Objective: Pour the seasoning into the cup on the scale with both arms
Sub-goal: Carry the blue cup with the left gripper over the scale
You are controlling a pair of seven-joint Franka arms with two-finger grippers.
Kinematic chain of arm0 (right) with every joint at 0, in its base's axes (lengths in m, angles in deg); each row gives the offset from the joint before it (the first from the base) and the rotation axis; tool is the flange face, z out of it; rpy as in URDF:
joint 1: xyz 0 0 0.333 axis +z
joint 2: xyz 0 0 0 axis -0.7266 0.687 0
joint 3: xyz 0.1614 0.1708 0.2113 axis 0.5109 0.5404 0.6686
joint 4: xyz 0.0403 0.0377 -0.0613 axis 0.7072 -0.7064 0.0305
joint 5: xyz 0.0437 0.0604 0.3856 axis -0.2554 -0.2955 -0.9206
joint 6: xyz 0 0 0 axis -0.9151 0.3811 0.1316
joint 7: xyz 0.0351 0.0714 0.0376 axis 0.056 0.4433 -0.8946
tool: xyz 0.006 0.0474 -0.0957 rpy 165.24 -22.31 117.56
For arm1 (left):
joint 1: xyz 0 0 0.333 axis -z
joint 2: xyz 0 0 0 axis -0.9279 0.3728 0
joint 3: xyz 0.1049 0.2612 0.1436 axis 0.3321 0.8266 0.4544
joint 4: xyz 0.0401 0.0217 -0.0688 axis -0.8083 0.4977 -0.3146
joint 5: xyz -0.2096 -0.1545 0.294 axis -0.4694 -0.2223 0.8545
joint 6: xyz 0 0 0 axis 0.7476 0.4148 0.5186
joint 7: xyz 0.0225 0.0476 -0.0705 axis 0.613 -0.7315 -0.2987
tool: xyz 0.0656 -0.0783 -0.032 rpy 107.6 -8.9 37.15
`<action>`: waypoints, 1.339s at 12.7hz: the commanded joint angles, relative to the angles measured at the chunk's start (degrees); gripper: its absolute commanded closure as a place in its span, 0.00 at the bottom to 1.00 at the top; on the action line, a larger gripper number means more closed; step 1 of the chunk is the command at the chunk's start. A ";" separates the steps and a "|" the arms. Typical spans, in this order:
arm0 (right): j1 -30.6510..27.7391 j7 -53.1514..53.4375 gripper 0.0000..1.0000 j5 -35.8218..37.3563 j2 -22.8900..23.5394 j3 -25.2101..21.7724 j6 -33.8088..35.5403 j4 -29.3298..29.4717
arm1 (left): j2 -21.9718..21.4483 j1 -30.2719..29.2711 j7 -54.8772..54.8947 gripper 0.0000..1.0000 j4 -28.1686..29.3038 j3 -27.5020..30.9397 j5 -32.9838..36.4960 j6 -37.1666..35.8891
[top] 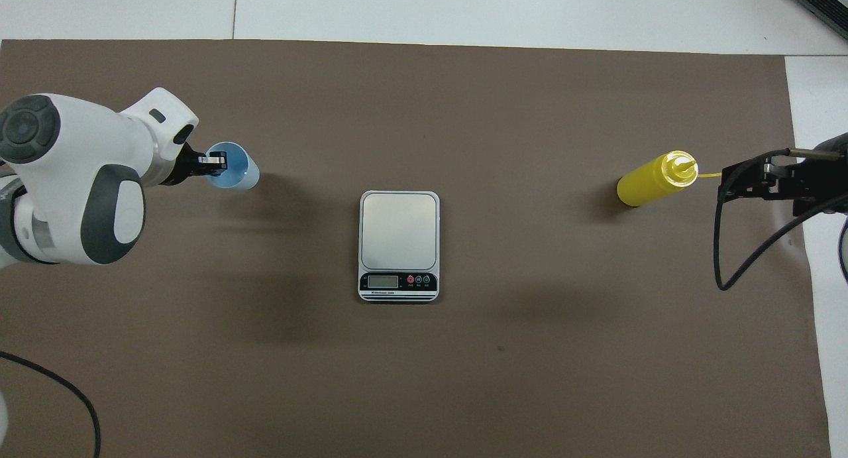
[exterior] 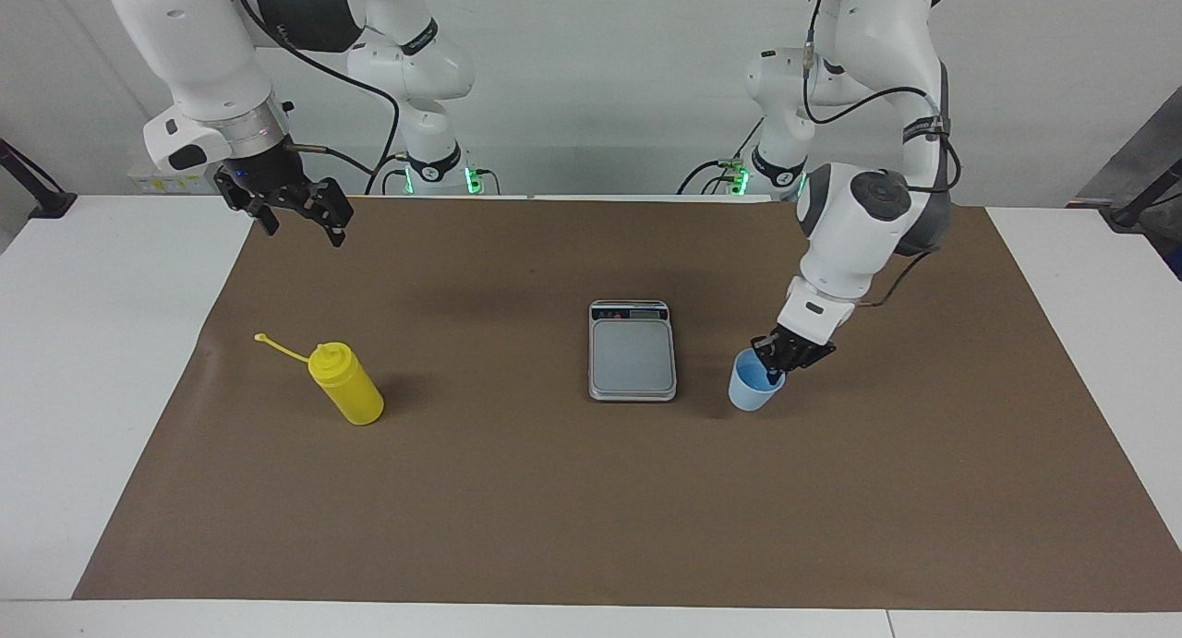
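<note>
A: One yellow seasoning bottle (exterior: 346,394), one light-blue cup (exterior: 754,390), one scale (exterior: 632,350) mid-counter.

B: The left end effector (exterior: 774,372) pinches the cup's rim just beside the scale; inside, nothing I can make out. The right end effector (exterior: 300,216) hangs wide open by the counter's robot-side edge.

The seasoning bottle (exterior: 345,395) is bright yellow all over, its thin cap strap (exterior: 281,348) the same yellow. The cup (exterior: 754,391) is light blue. The scale (exterior: 632,351) is silver-grey with a grey plate, a dark display strip (top: 398,282) and small red marks on it. A plain brown mat (exterior: 591,509) covers the white surface (exterior: 83,361). Both arms are white with dark grey joints; each claw is black.
</note>
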 commanded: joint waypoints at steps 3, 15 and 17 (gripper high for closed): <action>-0.32 -1.07 0.00 -0.95 -1.30 0.12 0.81 -1.38 | 0.92 9.74 -13.52 1.00 -5.45 1.10 3.86 -6.65; -0.15 -6.52 0.00 -0.86 -1.57 0.56 -2.18 -2.61 | 5.58 18.82 -25.85 1.00 -9.69 1.01 9.49 -10.90; -0.06 -6.35 0.00 -0.86 -1.57 0.65 -2.18 -2.61 | 5.67 18.29 -25.67 1.00 -9.42 1.01 9.68 -8.98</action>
